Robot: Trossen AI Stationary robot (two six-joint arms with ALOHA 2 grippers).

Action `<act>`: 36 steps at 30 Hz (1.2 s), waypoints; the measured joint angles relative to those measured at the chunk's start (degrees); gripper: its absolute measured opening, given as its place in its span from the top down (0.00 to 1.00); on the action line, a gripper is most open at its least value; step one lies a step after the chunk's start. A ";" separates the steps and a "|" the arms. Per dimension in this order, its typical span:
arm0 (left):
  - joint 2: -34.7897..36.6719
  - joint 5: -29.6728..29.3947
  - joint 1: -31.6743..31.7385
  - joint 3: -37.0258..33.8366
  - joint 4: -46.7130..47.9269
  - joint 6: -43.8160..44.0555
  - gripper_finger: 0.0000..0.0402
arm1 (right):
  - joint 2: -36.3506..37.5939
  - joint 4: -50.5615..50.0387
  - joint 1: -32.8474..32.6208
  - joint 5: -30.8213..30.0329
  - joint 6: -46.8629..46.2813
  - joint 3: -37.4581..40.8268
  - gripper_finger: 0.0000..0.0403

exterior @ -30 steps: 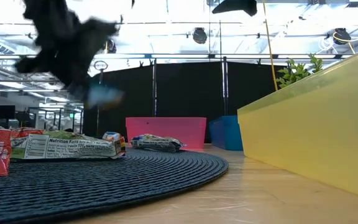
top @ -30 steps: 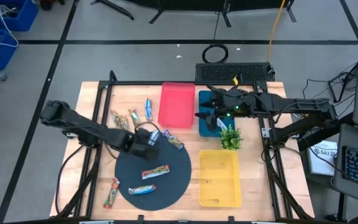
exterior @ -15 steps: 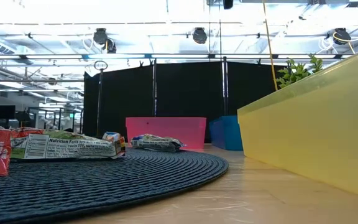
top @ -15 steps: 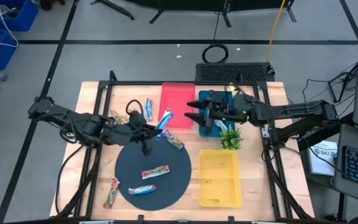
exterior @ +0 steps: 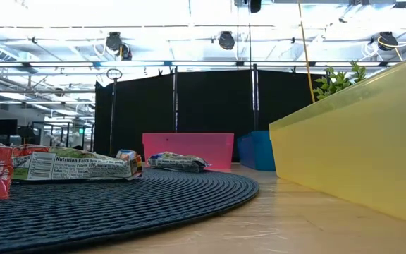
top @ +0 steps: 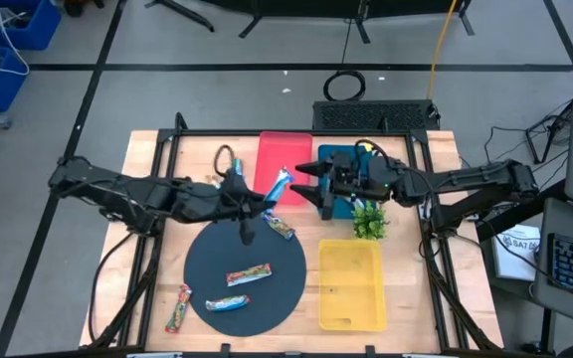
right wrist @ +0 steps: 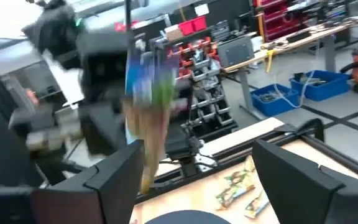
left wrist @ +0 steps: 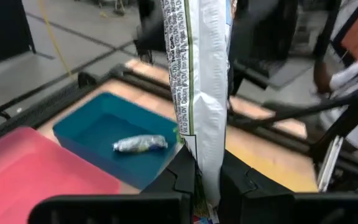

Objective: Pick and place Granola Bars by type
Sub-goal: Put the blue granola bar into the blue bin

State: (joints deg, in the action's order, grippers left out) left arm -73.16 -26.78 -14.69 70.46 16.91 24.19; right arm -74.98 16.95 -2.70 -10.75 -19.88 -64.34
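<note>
Above the red tray [top: 279, 164], granola bar [top: 280, 186] pinched in left claw [top: 267, 199], facing spread right claw [top: 311, 184]

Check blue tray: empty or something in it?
Not empty. The blue tray holds one silvery-wrapped bar lying on its floor; the left gripper holds a blue-white bar upright.

Over the past second the left pincer [top: 270, 197] has swung from above the round dark woven mat [top: 207, 288] rightward and farther back, carrying a slim blue-and-white wrapped granola bar [top: 280, 185] that now hangs over the flat red plastic tray [top: 282, 151]. The right pincer [top: 311, 180] has shifted left from over the blue tray [top: 341, 154], its fingers spread, facing the bar.
</note>
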 joint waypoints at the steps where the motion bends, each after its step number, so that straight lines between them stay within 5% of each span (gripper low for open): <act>1: -0.47 0.52 0.29 -0.04 -0.50 -0.17 0.92 | 0.00 0.57 0.00 0.04 0.00 0.00 0.30; 18: -3.74 1.06 6.17 0.02 -6.20 -0.09 0.92 | 0.02 1.23 -0.89 2.06 -1.28 -0.09 0.36; 26: -5.05 5.76 6.25 0.02 -10.83 -1.89 0.92 | 0.00 1.05 -0.41 1.75 -1.07 -0.09 0.40; 31: -5.91 6.86 5.47 -0.01 -11.81 -2.30 0.93 | 0.00 1.45 -0.26 1.51 -0.47 -0.09 0.52; 36: -5.75 7.12 5.42 -0.03 -12.57 -2.57 0.93 | 0.02 1.72 0.11 1.69 0.27 -0.11 0.83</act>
State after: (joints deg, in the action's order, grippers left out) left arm -78.91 -19.66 -9.27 70.43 4.34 21.63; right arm -74.96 18.68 -2.59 -9.06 -19.61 -64.45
